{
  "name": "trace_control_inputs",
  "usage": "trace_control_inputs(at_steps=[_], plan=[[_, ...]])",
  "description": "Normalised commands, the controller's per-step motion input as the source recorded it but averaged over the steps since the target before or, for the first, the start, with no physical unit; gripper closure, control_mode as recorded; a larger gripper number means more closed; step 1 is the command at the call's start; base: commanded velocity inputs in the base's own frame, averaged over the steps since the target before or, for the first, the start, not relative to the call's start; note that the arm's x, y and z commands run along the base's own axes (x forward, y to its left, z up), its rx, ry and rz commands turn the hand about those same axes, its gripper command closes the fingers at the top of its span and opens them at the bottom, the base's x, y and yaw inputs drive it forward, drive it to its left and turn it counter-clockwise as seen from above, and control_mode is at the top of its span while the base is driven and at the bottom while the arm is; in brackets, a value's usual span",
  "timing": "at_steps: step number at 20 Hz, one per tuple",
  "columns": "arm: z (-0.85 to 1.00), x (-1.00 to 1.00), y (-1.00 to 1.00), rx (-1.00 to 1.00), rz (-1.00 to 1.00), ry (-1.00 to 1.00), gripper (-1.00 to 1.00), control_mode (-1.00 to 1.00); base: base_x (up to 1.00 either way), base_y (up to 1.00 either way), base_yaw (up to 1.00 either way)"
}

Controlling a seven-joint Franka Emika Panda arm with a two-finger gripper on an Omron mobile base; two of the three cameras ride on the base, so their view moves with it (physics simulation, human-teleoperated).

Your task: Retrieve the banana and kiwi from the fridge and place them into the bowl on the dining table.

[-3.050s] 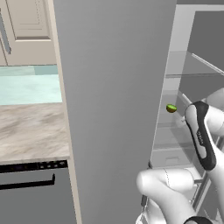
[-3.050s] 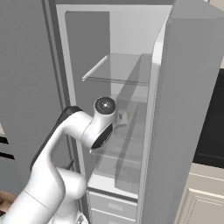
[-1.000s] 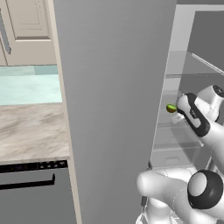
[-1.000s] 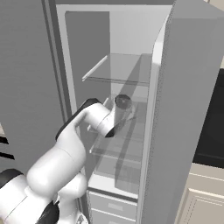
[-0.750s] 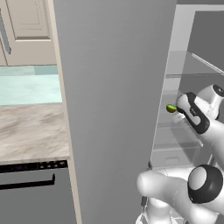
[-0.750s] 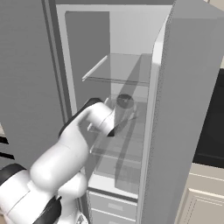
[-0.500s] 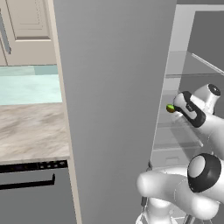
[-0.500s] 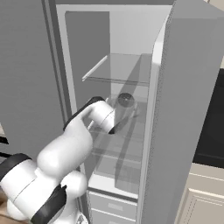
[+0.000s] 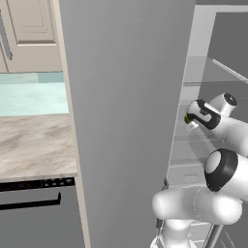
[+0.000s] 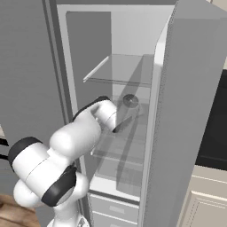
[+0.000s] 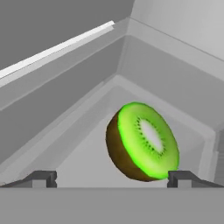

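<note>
Gripper: the two-finger gripper (image 11: 111, 177) of the white arm stands with its jaws wide apart and holds nothing; its two dark fingertips (image 11: 40, 177) show at the lower edge of the hand view, one on each side of the fruit.
Kiwi: the halved kiwi with brown skin and bright green cut face (image 11: 142, 142) lies on the pale grey shelf floor in a rear corner of the compartment, cut face turned toward the camera and to the right. It sits just ahead of the fingertips, nearer the right-hand one; whether that tip touches it cannot be told. In the left base view a small green patch of it (image 9: 187, 118) shows at the front of the hand.
Fridge: the tall grey double-door fridge (image 10: 190, 115) stands with its door open; the arm reaches into it at the middle shelf level. A clear glass shelf (image 10: 119, 71) sits above the hand and white drawers (image 10: 111, 208) lie below.
Surroundings: a beige marble-patterned counter (image 9: 34, 145) with a dark appliance front (image 9: 36, 215) under it lies left of the fridge, and cream cabinets (image 9: 26, 34) hang above.
Banana: cannot be made out in any view.
</note>
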Motion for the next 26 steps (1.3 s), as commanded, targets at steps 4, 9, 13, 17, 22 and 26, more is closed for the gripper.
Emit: trace_control_inputs(at_steps=[4, 9, 13, 17, 22, 26], plan=[[-0.09, 0.24, -0.13, 0.0, 0.01, -0.04, -1.0, -1.0, 0.0, 0.0, 0.0], [-0.03, 0.23, -0.08, 0.0, 0.02, -0.03, -1.0, -1.0, 0.0, 0.0, 0.0], [-0.01, 0.14, 0.0, 0.0, 0.05, -0.03, -1.0, -1.0, 0.0, 0.0, 0.0], [-0.01, 0.06, 0.0, -0.01, 0.05, -0.04, -1.0, -1.0, 0.0, 0.0, 0.0], [0.0, 0.03, 0.0, -0.03, 0.03, -0.04, -1.0, -1.0, 0.0, 0.0, 0.0], [-0.04, 0.15, 0.0, -0.03, 0.02, 0.0, -1.0, -1.0, 0.0, 0.0, 0.0]])
